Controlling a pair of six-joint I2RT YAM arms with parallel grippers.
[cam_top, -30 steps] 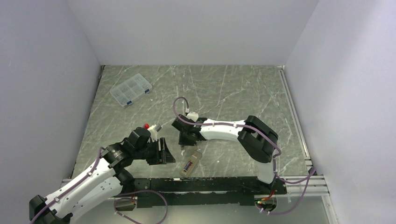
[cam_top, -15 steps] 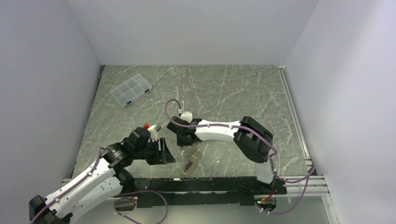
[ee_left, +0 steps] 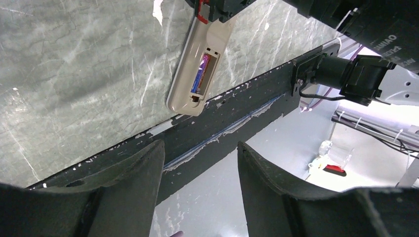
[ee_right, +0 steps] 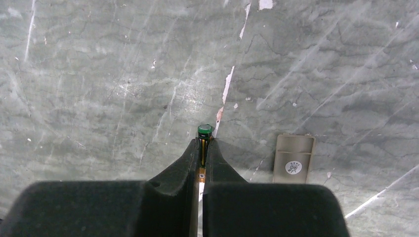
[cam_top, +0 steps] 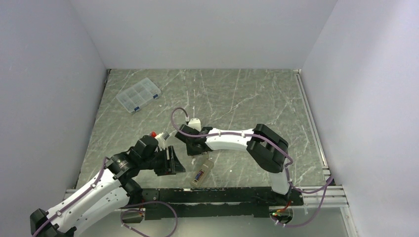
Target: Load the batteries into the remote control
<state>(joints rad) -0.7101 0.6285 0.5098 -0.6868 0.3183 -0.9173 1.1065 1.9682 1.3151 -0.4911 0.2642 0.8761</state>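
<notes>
The remote control (cam_top: 201,172) lies back up near the table's front edge. Its open bay holds one blue-purple battery (ee_left: 199,74). My right gripper (ee_right: 203,140) is shut on a second slim battery (ee_right: 204,131), whose green end sticks out past the fingertips just above the marble. In the top view the right gripper (cam_top: 191,146) sits just beyond the remote's far end. My left gripper (ee_left: 200,148) is open and holds nothing. It hovers left of the remote (ee_left: 200,64), over the table's front edge.
A small flat beige cover piece (ee_right: 294,158) lies on the marble to the right of the held battery. A clear compartmented box (cam_top: 139,95) stands at the back left. A black rail (cam_top: 222,195) runs along the front edge, and white walls close in three sides.
My right gripper has slid a little to the left and closed its fingers on the battery. The left arm and the remote have stayed put.
</notes>
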